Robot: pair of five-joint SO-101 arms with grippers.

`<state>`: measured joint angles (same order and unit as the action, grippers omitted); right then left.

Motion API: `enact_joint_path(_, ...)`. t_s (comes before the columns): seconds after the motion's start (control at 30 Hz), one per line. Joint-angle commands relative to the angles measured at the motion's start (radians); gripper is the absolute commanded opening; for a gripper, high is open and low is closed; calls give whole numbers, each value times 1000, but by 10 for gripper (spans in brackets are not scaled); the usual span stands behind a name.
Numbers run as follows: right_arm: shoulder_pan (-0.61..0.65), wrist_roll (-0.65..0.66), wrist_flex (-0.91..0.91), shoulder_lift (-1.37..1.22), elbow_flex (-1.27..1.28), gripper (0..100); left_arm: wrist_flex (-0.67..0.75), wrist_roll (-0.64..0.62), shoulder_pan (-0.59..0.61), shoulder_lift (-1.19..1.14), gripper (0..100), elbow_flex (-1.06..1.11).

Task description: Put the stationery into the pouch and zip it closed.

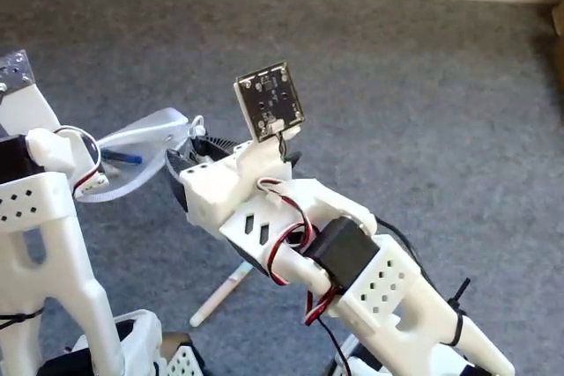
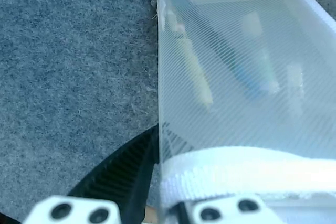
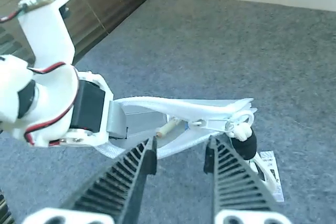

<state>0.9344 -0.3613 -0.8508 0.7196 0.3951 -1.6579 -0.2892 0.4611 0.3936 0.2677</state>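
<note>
The translucent pouch [image 1: 141,143] is held off the grey carpet by my left gripper [image 2: 157,182], which is shut on its white zipper edge. Through the pouch wall [image 2: 241,77] I see a cream pen [image 2: 194,72] and a blue pen [image 2: 247,72]. My right gripper [image 3: 181,150] is open, its black ribbed fingers apart just short of the pouch's open end [image 3: 178,111]. The zipper pull ring [image 3: 233,124] hangs near one fingertip. In the high view the right gripper [image 1: 181,169] sits against the pouch's end. A white pen [image 1: 225,292] lies on the carpet under the right arm.
The left arm's white body [image 3: 52,98] stands close beside the pouch. A small dark item [image 3: 247,142] with a white label [image 3: 270,174] hangs from the pouch's zipper-pull end. Open grey carpet [image 1: 423,85] stretches to the right and back.
</note>
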Motion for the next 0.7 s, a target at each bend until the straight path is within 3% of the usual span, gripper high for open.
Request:
enact_joint_path(0.0, 12, 15, -2, 44, -5, 145, 15, -8, 18, -7, 7, 33)
enact_joint_path(0.43, 5, 15, -145, 206, -5, 145, 12, -8, 19, -7, 7, 35)
enact_joint_path(0.67, 5, 9, -332, 206, -2, 145, 12, -8, 19, -7, 7, 35)
